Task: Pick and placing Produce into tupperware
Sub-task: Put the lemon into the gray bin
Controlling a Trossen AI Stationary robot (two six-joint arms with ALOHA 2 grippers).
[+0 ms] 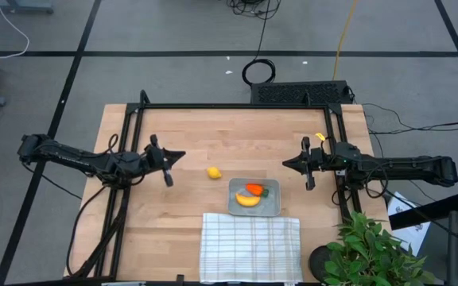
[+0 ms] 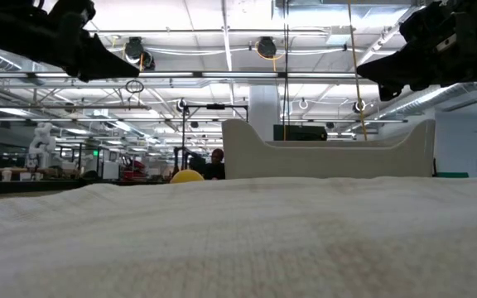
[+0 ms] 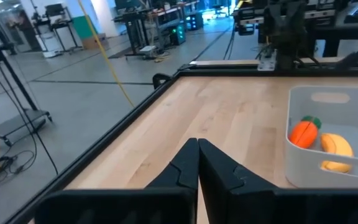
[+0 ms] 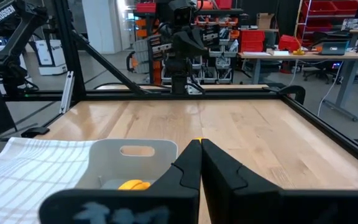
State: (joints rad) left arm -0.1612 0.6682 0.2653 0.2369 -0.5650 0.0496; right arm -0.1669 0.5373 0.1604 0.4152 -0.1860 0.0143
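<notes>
Carrot (image 1: pixel 254 189) and banana (image 1: pixel 247 200) lie in the tupperware (image 1: pixel 270 209); the lemon (image 1: pixel 214 172) waits just beyond the empty, pressed-together left gripper (image 1: pixel 175 157).

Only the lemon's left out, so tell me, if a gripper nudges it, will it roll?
Probably. The lemon looks small and round, lying alone on smooth bare wood, so a sideways nudge would likely send it rolling. It looks toy-like, so probably light and rigid, perhaps slippery between narrow fingers.
</notes>
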